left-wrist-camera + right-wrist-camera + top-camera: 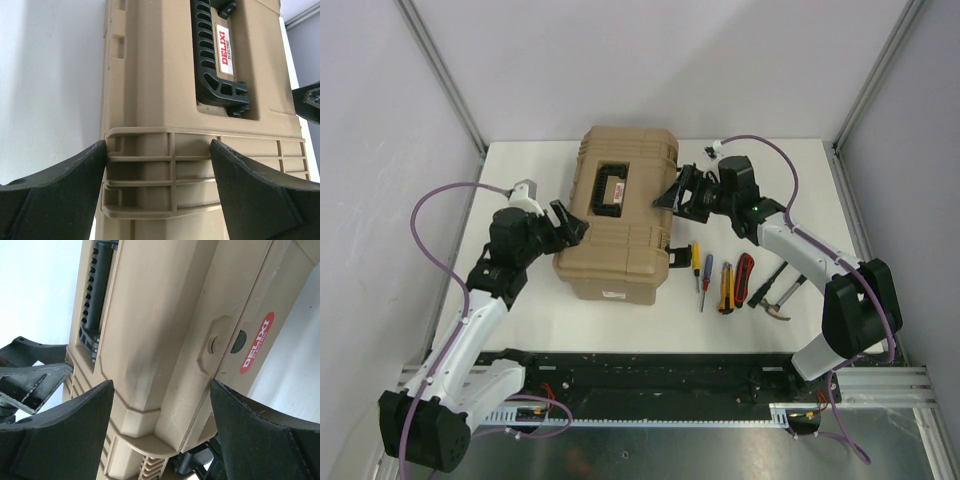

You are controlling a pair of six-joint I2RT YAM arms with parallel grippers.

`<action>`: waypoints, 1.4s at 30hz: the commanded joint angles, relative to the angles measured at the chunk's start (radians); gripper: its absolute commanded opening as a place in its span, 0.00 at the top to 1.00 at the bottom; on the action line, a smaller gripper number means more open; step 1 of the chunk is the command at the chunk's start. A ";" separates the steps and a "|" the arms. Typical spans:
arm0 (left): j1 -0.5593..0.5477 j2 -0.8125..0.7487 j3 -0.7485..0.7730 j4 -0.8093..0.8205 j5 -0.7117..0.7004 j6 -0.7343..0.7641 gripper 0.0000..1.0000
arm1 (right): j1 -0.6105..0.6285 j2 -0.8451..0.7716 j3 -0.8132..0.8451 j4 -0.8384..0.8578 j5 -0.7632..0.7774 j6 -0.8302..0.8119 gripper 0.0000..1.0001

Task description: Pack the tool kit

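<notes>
Left of the middle of the white desk [540, 315] sits the tan ribbed tool case [620, 235], lid down, its black carry handle [613, 187] folded flat in the recess on top. The left end effector [572, 222] is at the case's left side, jaws spread wide. The left wrist view shows its two black fingers [60, 190] straddling the ribbed band of the lid. The finger on the left is right at the lid's outer edge, though whether it presses the plastic cannot be told. The right end effector [670, 190] is at the opposite side, about midway along it, also wide open. Its fingers [65, 435] stand apart over the edge of the lid, gripping nothing. A red oval brand label [257, 342] shows on the case's side wall in the right wrist view. Lined up on the desk just right of the case are the loose tools: two small screwdrivers [696, 258], a yellow utility knife [727, 288], red-and-black pliers [745, 274], a hammer and another black-handled tool [767, 283], all lying outside the case.
</notes>
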State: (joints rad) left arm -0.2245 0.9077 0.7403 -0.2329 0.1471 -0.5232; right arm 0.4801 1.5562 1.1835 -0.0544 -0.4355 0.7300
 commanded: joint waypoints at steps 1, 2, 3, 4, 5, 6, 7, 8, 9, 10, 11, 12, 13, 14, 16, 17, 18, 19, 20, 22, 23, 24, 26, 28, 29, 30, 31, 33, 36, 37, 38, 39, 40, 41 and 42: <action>-0.099 0.038 -0.007 0.028 0.193 -0.029 0.15 | 0.036 -0.050 0.024 0.240 -0.174 0.096 0.19; -0.104 0.042 -0.005 0.031 0.190 -0.029 0.15 | 0.036 -0.054 0.025 0.263 -0.183 0.109 0.19; -0.107 0.046 -0.002 0.036 0.189 -0.029 0.15 | 0.036 -0.059 0.026 0.288 -0.190 0.120 0.19; -0.109 0.049 0.001 0.039 0.188 -0.028 0.15 | 0.036 -0.063 0.027 0.318 -0.196 0.135 0.19; -0.111 0.052 0.004 0.042 0.188 -0.027 0.15 | 0.034 -0.066 0.029 0.347 -0.201 0.150 0.19; -0.112 0.055 0.007 0.044 0.188 -0.026 0.15 | 0.034 -0.066 0.031 0.371 -0.206 0.165 0.19; -0.114 0.057 0.009 0.046 0.189 -0.024 0.15 | 0.033 -0.067 0.034 0.391 -0.210 0.181 0.19; -0.114 0.061 0.012 0.049 0.190 -0.023 0.15 | 0.033 -0.065 0.037 0.410 -0.214 0.195 0.19; -0.115 0.064 0.014 0.051 0.190 -0.022 0.15 | 0.032 -0.065 0.041 0.430 -0.217 0.206 0.19; -0.115 0.064 0.016 0.053 0.187 -0.020 0.15 | 0.032 -0.064 0.044 0.443 -0.217 0.216 0.19; -0.115 0.065 0.018 0.053 0.185 -0.019 0.15 | 0.032 -0.064 0.051 0.450 -0.217 0.222 0.19; -0.115 0.067 0.020 0.054 0.183 -0.018 0.15 | 0.032 -0.064 0.058 0.456 -0.217 0.224 0.19; -0.116 0.069 0.022 0.055 0.181 -0.017 0.15 | 0.032 -0.063 0.065 0.458 -0.217 0.227 0.19; -0.116 0.070 0.023 0.057 0.180 -0.016 0.14 | 0.031 -0.061 0.073 0.461 -0.217 0.230 0.19; -0.116 0.072 0.027 0.057 0.178 -0.010 0.15 | 0.032 -0.053 0.088 0.462 -0.219 0.234 0.19; -0.116 0.071 0.028 0.057 0.174 -0.008 0.14 | 0.033 -0.050 0.095 0.462 -0.219 0.236 0.19; -0.116 0.070 0.031 0.056 0.167 -0.005 0.14 | 0.034 -0.047 0.099 0.465 -0.218 0.237 0.19; -0.116 0.066 0.036 0.056 0.156 -0.002 0.13 | 0.035 -0.046 0.102 0.467 -0.216 0.238 0.19; -0.116 0.060 0.041 0.056 0.140 0.001 0.12 | 0.037 -0.045 0.106 0.471 -0.215 0.238 0.19; -0.115 0.043 0.054 0.056 0.105 0.001 0.11 | 0.038 -0.045 0.120 0.470 -0.212 0.235 0.19; -0.115 0.033 0.063 0.056 0.089 0.003 0.10 | 0.040 -0.045 0.127 0.468 -0.210 0.233 0.19; -0.115 0.024 0.071 0.055 0.071 0.003 0.09 | 0.041 -0.047 0.134 0.468 -0.209 0.232 0.19; -0.115 0.003 0.086 0.053 0.034 0.002 0.07 | 0.042 -0.049 0.149 0.467 -0.207 0.229 0.19; -0.115 -0.015 0.102 0.049 -0.005 0.002 0.06 | 0.044 -0.049 0.162 0.465 -0.206 0.231 0.19; -0.115 -0.027 0.110 0.044 -0.027 0.003 0.05 | 0.045 -0.050 0.167 0.465 -0.205 0.231 0.19; -0.115 -0.040 0.118 0.040 -0.050 0.007 0.05 | 0.046 -0.049 0.170 0.465 -0.204 0.233 0.19; -0.115 -0.053 0.125 0.034 -0.075 0.016 0.04 | 0.046 -0.049 0.175 0.465 -0.204 0.233 0.19; -0.115 -0.079 0.140 0.027 -0.122 0.045 0.04 | 0.050 -0.042 0.182 0.468 -0.208 0.235 0.19; -0.115 -0.107 0.173 0.018 -0.189 0.103 0.03 | 0.060 -0.023 0.188 0.481 -0.214 0.245 0.19; -0.116 -0.112 0.188 0.014 -0.194 0.124 0.03 | 0.064 -0.016 0.190 0.487 -0.215 0.250 0.19; -0.116 -0.117 0.203 0.011 -0.195 0.142 0.03 | 0.071 -0.009 0.193 0.493 -0.217 0.255 0.19; -0.117 -0.123 0.217 0.009 -0.196 0.158 0.03 | 0.077 -0.003 0.196 0.500 -0.217 0.259 0.19; -0.117 -0.127 0.228 0.007 -0.194 0.171 0.03 | 0.082 0.004 0.201 0.505 -0.218 0.261 0.19; -0.116 -0.133 0.240 0.006 -0.194 0.181 0.03 | 0.088 0.012 0.206 0.508 -0.216 0.263 0.19; -0.115 -0.142 0.249 0.006 -0.197 0.186 0.02 | 0.095 0.020 0.215 0.511 -0.216 0.263 0.19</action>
State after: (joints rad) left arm -0.3382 0.8017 0.9218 -0.2615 -0.0460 -0.4156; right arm 0.5144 1.5612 1.3231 0.3271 -0.5400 0.9470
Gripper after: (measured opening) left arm 0.973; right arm 0.816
